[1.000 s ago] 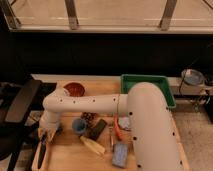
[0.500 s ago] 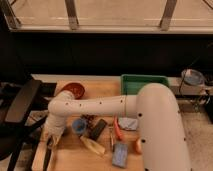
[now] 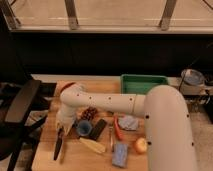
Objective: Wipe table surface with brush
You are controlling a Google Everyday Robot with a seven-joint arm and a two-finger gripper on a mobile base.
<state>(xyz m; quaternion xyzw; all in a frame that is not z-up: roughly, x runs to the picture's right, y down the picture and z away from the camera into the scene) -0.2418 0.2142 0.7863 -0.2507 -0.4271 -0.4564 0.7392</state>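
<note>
The gripper [image 3: 62,128] is down low at the left side of the table. It looks closed around the top end of the brush [image 3: 58,146], though that spot is dark, so this is my best guess. The brush is a long, thin, black stick that points toward the near edge. Its low end is on the table surface [image 3: 80,162] or just above it; I cannot tell which. The table surface is pale wood with lines running along the planks. I think the wiping step is the one in hand. The next move calls for pressing the brush down and sliding it over the bare wood, and there is a good stretch of bare wood to use at the front left. Just right of the brush stands a small round blue cup [image 3: 84,128], with a short dark block [image 3: 98,129] right beside it. Near them lies a long yellow thing [image 3: 93,145], maybe corn. Further right are a curved red-orange tool [image 3: 118,129], a flat blue sponge [image 3: 120,154], a round smooth fruit [image 3: 141,145] and a soft grey cloth [image 3: 129,122]. A wide sweep could knock these. At the far right sits a green tray [image 3: 144,78] with straight walls.
</note>
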